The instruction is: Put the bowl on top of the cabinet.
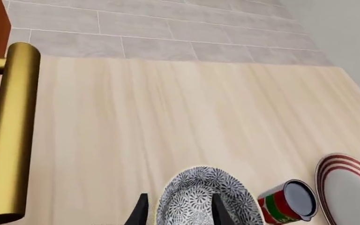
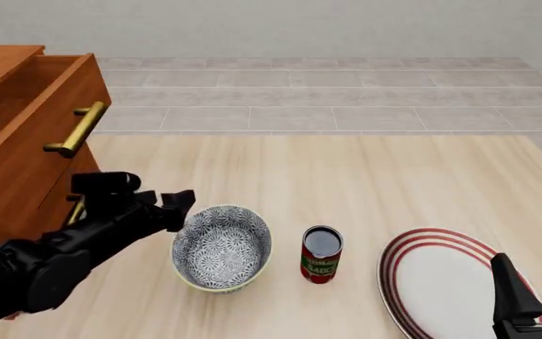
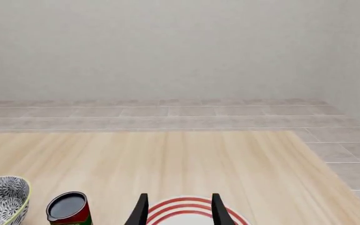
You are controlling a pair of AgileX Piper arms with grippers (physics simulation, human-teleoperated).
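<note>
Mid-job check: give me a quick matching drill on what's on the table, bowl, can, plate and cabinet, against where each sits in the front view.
Things:
1. bowl
2. can
3. plate
4. cabinet

Places:
A. far left, drawer with brass handle
B. between bowl and plate
C. at the left gripper
D. in front of the right gripper

Pairs: 1-C, 2-B, 3-D, 4-A

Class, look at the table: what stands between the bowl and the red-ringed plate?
A red can, upright with its top open, stands between the bowl and the plate, touching neither; the front view shows it.
</note>
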